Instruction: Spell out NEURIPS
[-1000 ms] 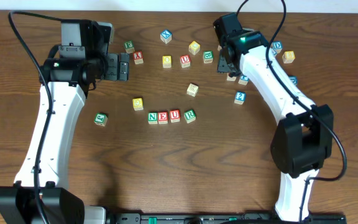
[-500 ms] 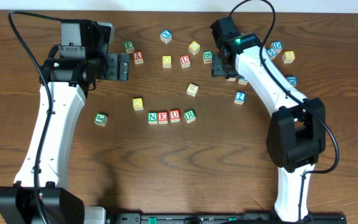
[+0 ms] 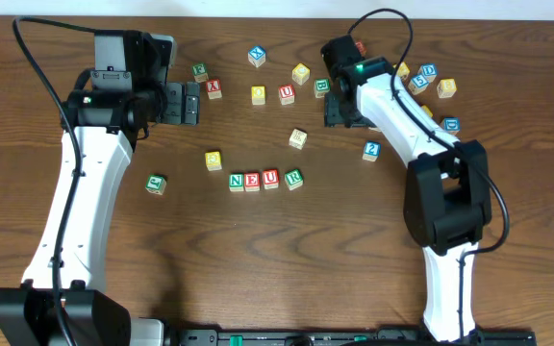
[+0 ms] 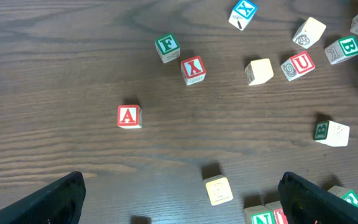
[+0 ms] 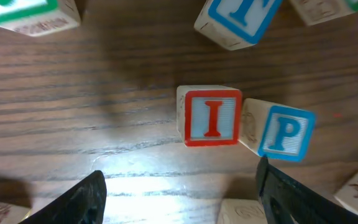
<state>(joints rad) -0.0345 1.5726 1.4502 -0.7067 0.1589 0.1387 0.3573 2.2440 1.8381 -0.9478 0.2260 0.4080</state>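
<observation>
my right gripper [image 5: 180, 177]: open, empty, hovering by I [image 5: 211, 117], my next letter | P [image 5: 284, 130]: touching I's side, risks snagging | NEUR row [image 3: 263, 180]: awaits I after R | my left gripper [image 4: 180, 186]: wide open, idle

A dark brown wooden table [image 3: 258, 269] fills every view, its grain running side to side. A pale strip [image 3: 210, 6] lies beyond its far edge. Light makes a bright patch [image 5: 166, 186] on the wood in the right wrist view.
</observation>
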